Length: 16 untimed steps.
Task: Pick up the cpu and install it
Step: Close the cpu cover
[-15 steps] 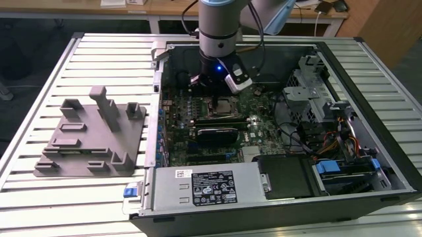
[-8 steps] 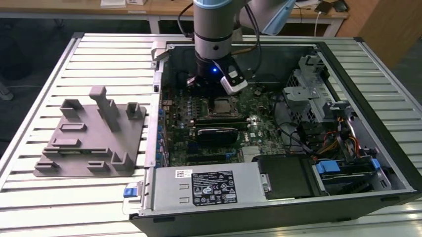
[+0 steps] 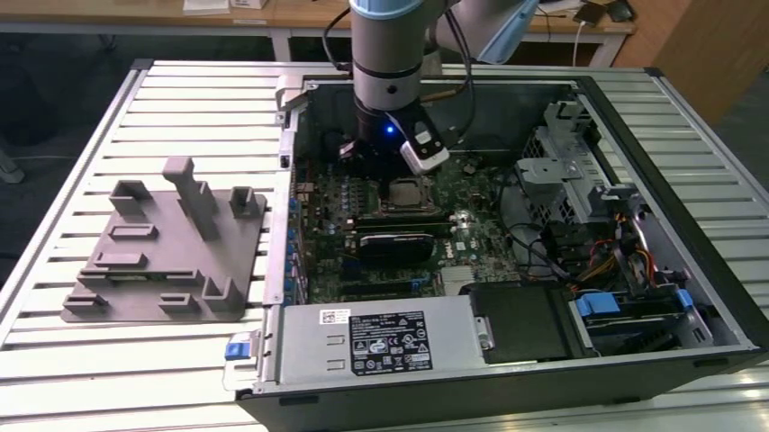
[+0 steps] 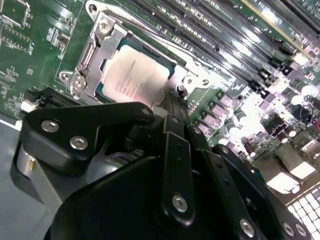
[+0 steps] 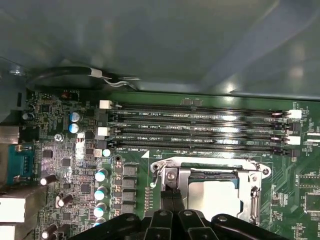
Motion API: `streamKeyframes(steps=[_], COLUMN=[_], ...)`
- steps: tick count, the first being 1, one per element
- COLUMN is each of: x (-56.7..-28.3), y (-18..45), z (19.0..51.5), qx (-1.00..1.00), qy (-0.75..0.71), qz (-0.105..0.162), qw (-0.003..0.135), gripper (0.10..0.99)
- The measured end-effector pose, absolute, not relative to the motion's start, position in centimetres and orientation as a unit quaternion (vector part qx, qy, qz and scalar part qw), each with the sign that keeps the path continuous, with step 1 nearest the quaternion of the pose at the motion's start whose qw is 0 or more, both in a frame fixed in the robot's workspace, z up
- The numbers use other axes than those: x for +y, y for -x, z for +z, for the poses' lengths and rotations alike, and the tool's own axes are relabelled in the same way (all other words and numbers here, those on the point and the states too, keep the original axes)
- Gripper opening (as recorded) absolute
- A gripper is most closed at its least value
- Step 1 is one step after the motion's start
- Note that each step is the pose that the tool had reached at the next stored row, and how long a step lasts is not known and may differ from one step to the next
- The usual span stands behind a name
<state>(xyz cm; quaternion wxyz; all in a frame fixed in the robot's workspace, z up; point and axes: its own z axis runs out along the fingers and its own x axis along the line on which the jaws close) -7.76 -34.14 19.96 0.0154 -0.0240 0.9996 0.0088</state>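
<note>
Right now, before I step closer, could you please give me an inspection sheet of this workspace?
Surface: slatted metal table carrying an open computer case.
Job's things: the cpu lies flat inside the socket frame on the motherboard.
Clutter: grey fixture plate with upright posts, on the table at the exterior view's left of the case.
Grippers: the gripper is low over the socket's edge, right beside the cpu.
Cables: coloured wires bundled by the drive bays; a black cable runs down the arm.
Surroundings: wooden desk behind the table.
</note>
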Motion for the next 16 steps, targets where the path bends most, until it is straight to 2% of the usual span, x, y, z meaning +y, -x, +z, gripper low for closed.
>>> streamKeyframes(steps=[16], x=[-34.1], y=[6.7], z=[20.0], qx=[1.000], qy=[0.024], qz=[0.009], qw=[0.016], gripper=[0.106])
